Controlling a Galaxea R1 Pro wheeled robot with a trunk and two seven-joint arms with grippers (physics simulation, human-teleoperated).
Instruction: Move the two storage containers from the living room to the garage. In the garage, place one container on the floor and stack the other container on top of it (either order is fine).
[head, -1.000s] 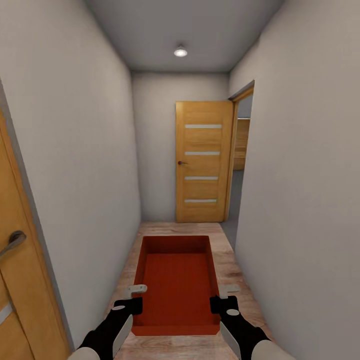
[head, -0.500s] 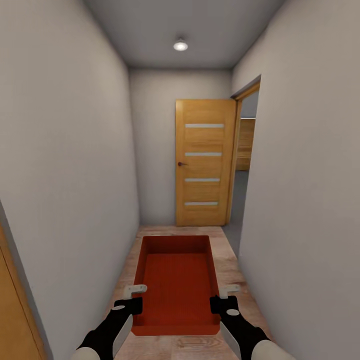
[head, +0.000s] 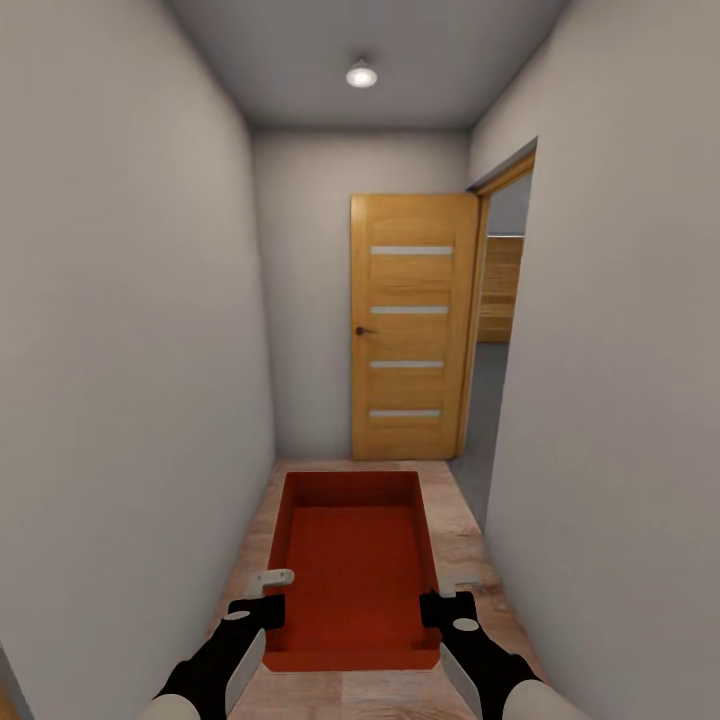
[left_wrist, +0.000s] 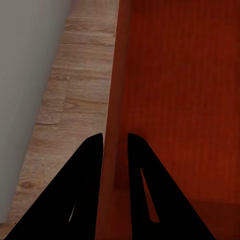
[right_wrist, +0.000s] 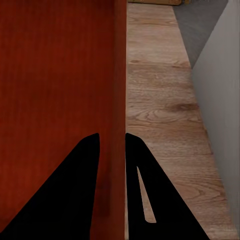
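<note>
I carry one orange-red storage container (head: 352, 570) level in front of me, above the wood plank floor of a narrow hallway. My left gripper (head: 268, 612) is shut on its left wall, and my right gripper (head: 436, 610) is shut on its right wall. In the left wrist view the black fingers (left_wrist: 90, 170) straddle the ribbed container wall (left_wrist: 112, 100). The right wrist view shows the same: fingers (right_wrist: 87, 170) on either side of the container wall (right_wrist: 119, 75). The container is empty.
White walls (head: 130, 400) close in on both sides. An orange wooden door (head: 410, 325) stands at the hallway's end. Right of it an open doorway (head: 495, 340) leads to a grey floor (head: 470, 480). A ceiling lamp (head: 361, 74) is overhead.
The camera has moved forward down the hallway: the orange door at the left edge has slid out of view and the far door looks nearer. The container and both grips are unchanged.
</note>
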